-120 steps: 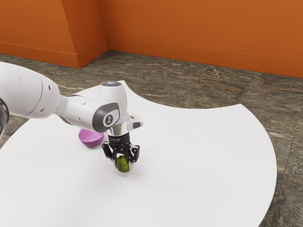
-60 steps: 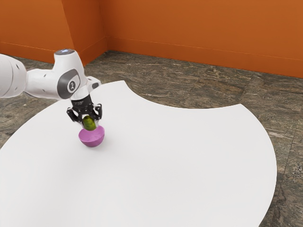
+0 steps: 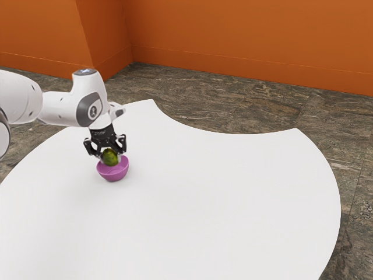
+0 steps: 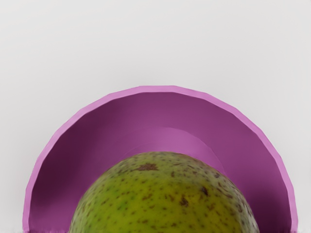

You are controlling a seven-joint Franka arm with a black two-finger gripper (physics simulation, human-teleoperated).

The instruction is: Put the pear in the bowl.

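My gripper (image 3: 110, 156) is at the bowl's rim in the exterior view, shut on the green pear (image 3: 109, 157), which sits between both fingers. The pink-purple bowl (image 3: 113, 172) stands upright on the table directly beneath; the pear's lower end reaches about the level of its far rim. In the wrist view the speckled pear (image 4: 165, 199) is large at the lower edge, with the bowl (image 4: 160, 109) curving around it and part of the inside floor visible. Whether the pear touches the bowl I cannot tell.
The white table (image 3: 215, 204) has a curved outline, with a concave far edge and a pointed corner at the exterior view's right. Beyond it lie the dark stone floor (image 3: 233, 93) and an orange wall (image 3: 245, 35).
From beside the bowl, my hand has carried the pear up and toward the exterior view's left until over the bowl, then lowered it slightly. The bowl has stayed put.
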